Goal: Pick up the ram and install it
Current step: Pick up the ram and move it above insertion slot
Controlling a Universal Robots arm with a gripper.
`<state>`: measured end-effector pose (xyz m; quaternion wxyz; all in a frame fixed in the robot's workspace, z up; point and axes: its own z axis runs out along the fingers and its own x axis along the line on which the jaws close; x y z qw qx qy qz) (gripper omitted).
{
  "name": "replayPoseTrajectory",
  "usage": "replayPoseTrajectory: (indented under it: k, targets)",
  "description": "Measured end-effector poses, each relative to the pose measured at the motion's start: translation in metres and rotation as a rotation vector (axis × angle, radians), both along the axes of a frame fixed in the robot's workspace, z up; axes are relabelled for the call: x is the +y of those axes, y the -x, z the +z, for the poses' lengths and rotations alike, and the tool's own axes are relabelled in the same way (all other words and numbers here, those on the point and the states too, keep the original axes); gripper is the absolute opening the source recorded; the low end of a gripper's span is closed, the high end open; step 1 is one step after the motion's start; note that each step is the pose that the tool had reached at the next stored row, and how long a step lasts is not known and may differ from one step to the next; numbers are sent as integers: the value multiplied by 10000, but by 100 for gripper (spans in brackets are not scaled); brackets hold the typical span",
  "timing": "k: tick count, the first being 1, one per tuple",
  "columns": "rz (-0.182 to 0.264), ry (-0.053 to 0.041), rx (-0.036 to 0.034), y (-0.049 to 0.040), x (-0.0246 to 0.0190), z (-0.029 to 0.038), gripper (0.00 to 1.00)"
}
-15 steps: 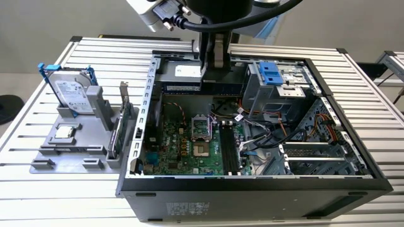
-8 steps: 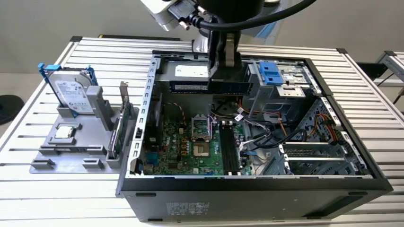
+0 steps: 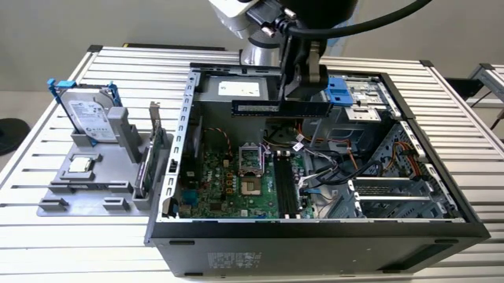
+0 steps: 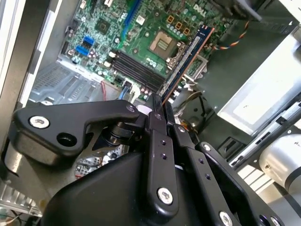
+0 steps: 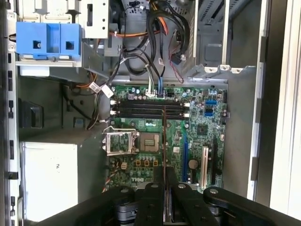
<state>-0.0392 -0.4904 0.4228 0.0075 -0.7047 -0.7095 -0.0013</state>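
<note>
My gripper (image 3: 304, 105) hangs over the open computer case (image 3: 189, 118), shut on the ram (image 3: 256, 108). The ram is a long, narrow blue-green stick held level on its edge, above the motherboard (image 3: 228, 183) and apart from it. In the second wrist view the ram (image 4: 189, 55) sticks out from between the black fingers (image 4: 155, 117). In the first wrist view the ram (image 5: 164, 136) shows edge-on as a thin line running from the gripper (image 5: 164, 178) toward the black memory slots (image 5: 148, 108). The same slots (image 3: 285, 188) lie below the gripper in the exterior view.
On the exterior view's left a grey holder (image 3: 59, 186) carries a silver hard drive with blue rails (image 3: 88, 116), an upright green card (image 3: 146, 168) and a small square chip (image 3: 81, 165). Inside the case are bundled cables (image 3: 331, 162), a blue bracket (image 3: 339, 89) and the processor socket (image 3: 250, 158).
</note>
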Motion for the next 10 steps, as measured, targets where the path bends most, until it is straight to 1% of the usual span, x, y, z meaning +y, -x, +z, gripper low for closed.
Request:
replayPoseTrajectory:
  k: [10]
  targets:
    - [67,0,0,-204,52,0,0]
